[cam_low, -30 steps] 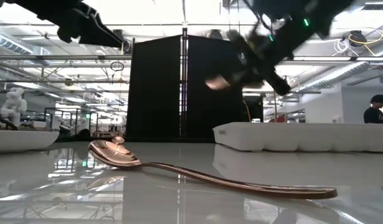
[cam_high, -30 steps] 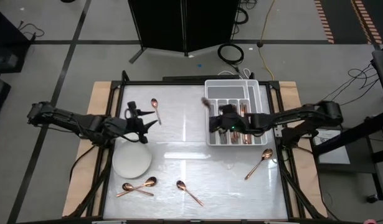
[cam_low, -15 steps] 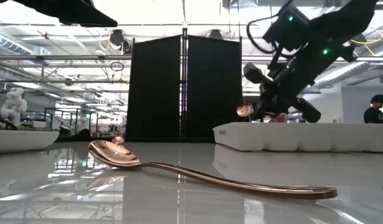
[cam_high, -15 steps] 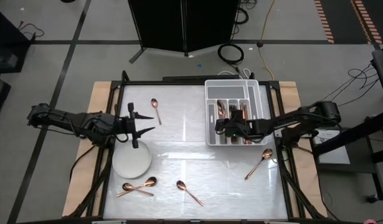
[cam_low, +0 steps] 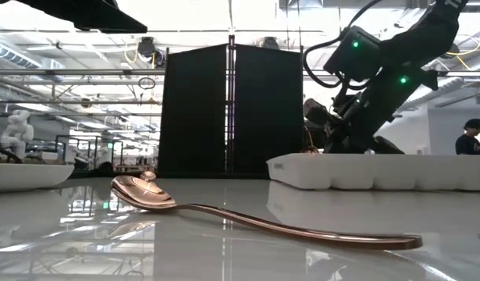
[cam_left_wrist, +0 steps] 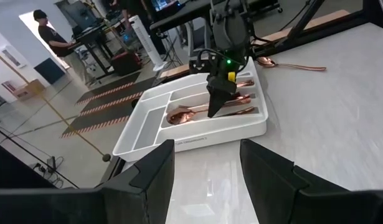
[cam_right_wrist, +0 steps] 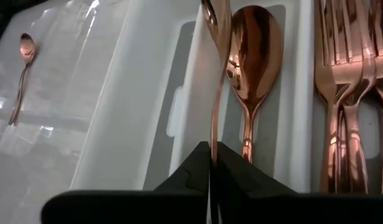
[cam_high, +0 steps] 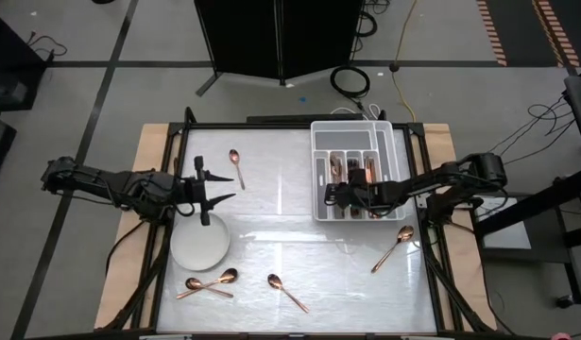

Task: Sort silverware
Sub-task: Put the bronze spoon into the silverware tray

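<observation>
The silverware is copper-coloured. Several pieces lie in the white compartmented tray (cam_high: 317,142) at the far right, among them a spoon (cam_right_wrist: 253,50) and forks (cam_right_wrist: 347,68). My right gripper (cam_high: 335,195) reaches down into the tray, shut on another spoon (cam_right_wrist: 214,74). Loose spoons lie flat on the table: one at the far left (cam_high: 235,162), one at the right (cam_high: 394,247) and three near the front (cam_high: 288,291). My left gripper (cam_high: 207,191) hovers open over the far rim of the round white plate (cam_high: 199,250), with nothing between its fingers (cam_left_wrist: 147,180). My right gripper pinches the spoon's thin handle (cam_right_wrist: 211,146) between its two fingertips. The fingers slant down into the tray from the table's right side, and the handle runs straight on ahead of them. The spoon stands on edge, its bowl (cam_right_wrist: 211,14) over a divider between two compartments; whether it rests there I cannot tell.
The tray's raised walls (cam_low: 380,172) stand around my right gripper. One spoon (cam_low: 224,212) lies close in front of the low camera. The plate sits at the left, and bare table lies in the middle between the plate and the tray.
My right gripper has come down from above the tray into it with the spoon and has rolled at the wrist, so the spoon's bowl has sunk behind the tray wall in the low view. My left gripper rose and tipped up slightly, then kept still.
</observation>
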